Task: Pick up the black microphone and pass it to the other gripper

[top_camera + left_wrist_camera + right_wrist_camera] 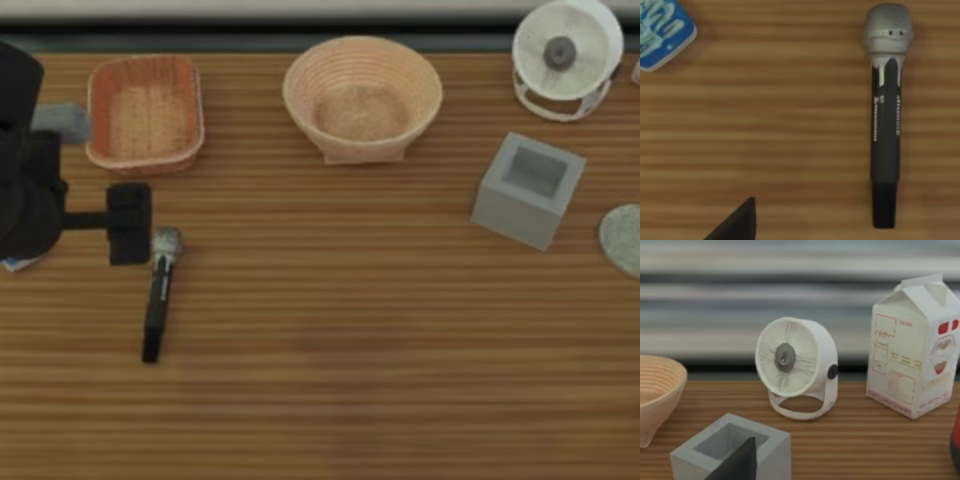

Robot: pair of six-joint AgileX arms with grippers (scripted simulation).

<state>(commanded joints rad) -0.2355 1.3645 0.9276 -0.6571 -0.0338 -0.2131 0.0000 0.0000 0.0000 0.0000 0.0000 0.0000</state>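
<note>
Mic [158, 295] flat on table [350, 400] — nothing blocking it.
Left gripper [130, 224] beside its head; jaws unclear; baskets [146, 112] behind.

Black microphone [159, 296] flat on wooden table [400, 380], silver head toward rectangular basket [145, 113]. Left gripper [130, 223] just beside that head, below the basket. Round basket [362, 97] right of it.

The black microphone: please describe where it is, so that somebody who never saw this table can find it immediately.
Start at the rectangular basket on the table's left side. Below it the left gripper hovers, and the black microphone lies flat beside it. It alone is a slim black stick with a round silver-grey mesh head.
</note>
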